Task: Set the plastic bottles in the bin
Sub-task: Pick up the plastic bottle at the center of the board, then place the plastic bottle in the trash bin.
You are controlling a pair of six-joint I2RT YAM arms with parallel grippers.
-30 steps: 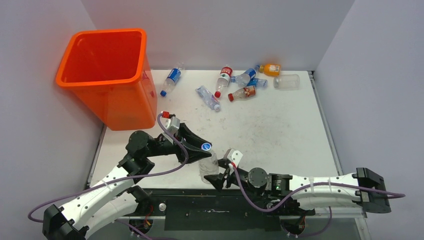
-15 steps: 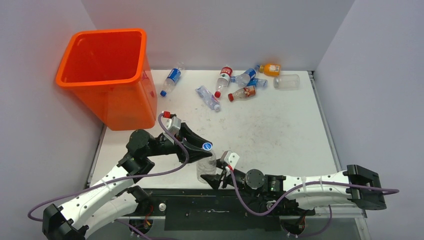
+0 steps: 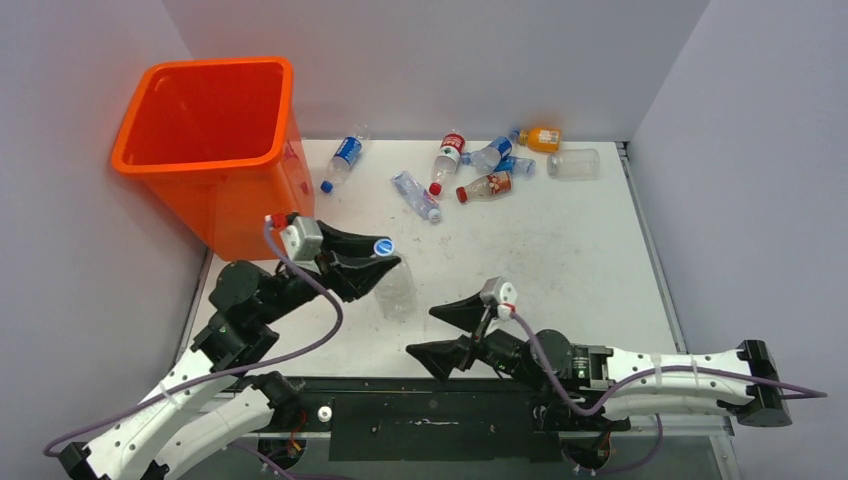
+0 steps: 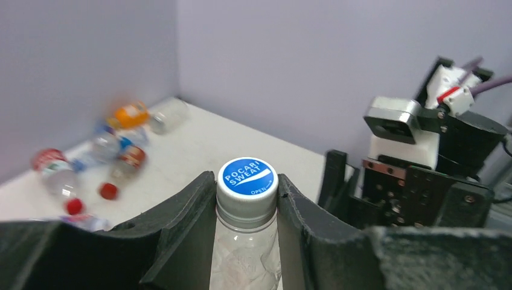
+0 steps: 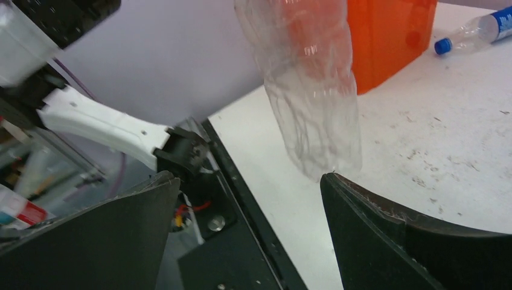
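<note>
Held bottle [image 3: 396,292] now sits up & left of where it was 1 s ago, away from the near table edge & closer to the bin [image 3: 205,163]. The right gripper [image 3: 436,332] has let it go & moved up. Bottle is clear w/ a blue cap [image 4: 247,176] marked Pocari Sweat. It hangs roughly upright, and in the right wrist view its base looks clear of the table [image 3: 560,260]. Left gripper [image 3: 381,250] pinches it at the neck just under the cap, w/ a finger [image 4: 187,223] pressed on each side. Bottle is outside the bin, near its near-right corner, w/ a bare strip of table btwn them. Right gripper's jaws are spread wide w/ nothing btwn them, and the bottle's base is just past the fingertips [image 5: 386,235]. Bin stands at the far-left corner, hard against the left wall, w/ its rim & mouth unobstructed. Mid-table is bare from the held bottle out to the loose bottles [image 3: 487,186]. Those lie on their sides in a row near the far edge, well apart from both arms. One w/ a blue label [image 3: 345,155] lies just right of the bin.
</note>
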